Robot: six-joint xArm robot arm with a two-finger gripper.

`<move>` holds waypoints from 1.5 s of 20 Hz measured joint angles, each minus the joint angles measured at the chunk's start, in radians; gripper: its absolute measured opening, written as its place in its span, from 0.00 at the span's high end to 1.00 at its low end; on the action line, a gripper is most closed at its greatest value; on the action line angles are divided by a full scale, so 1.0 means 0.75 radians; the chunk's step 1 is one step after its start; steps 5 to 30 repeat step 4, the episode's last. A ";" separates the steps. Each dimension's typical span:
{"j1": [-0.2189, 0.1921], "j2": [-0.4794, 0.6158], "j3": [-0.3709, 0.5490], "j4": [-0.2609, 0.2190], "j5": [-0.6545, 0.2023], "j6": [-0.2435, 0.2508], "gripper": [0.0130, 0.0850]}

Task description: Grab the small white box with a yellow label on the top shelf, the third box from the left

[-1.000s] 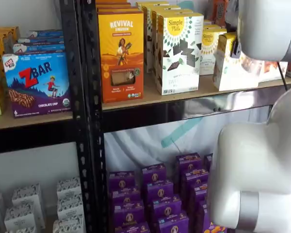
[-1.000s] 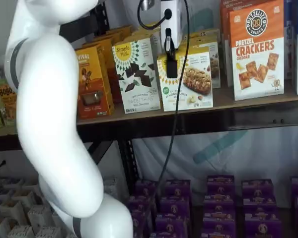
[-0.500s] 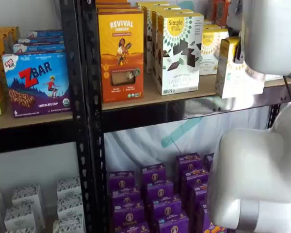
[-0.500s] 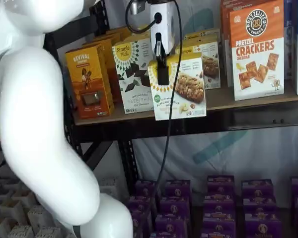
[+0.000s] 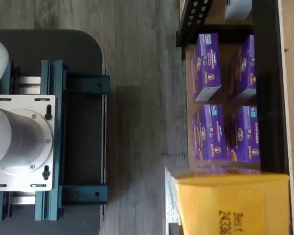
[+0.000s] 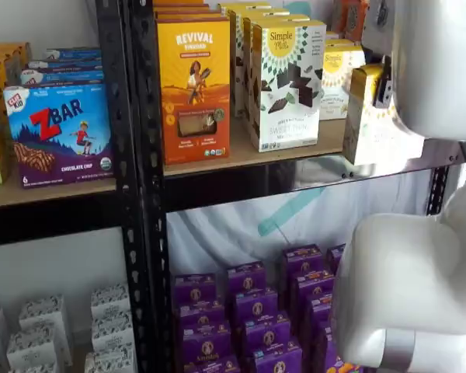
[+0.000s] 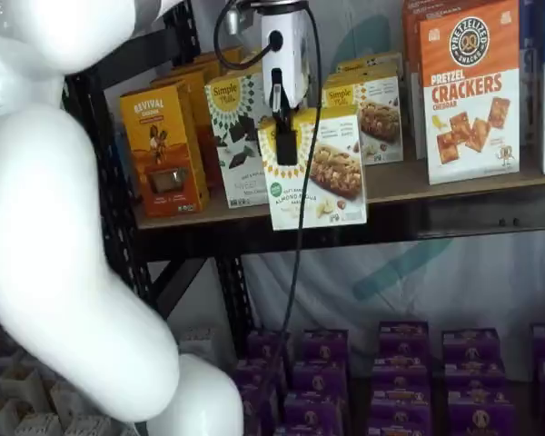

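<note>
Withdrawal step: gripper (image 7: 286,136) closed on the small white box (image 7: 314,169), held clear of the top shelf (image 7: 454,182); next, retreat without tilting

The wrist view looked straight down past the rack's front, onto the floor (image 5: 137,98) and the purple boxes (image 5: 208,63) low in the rack. Both shelf views faced the top shelf (image 6: 295,177) (image 7: 454,213) from the front, close, one obliquely; all three shared those purple boxes.
</note>
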 joint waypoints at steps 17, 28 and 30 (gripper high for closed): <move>0.002 -0.019 0.019 -0.001 0.000 0.002 0.78; 0.002 -0.019 0.019 -0.001 0.000 0.002 0.78; 0.002 -0.019 0.019 -0.001 0.000 0.002 0.78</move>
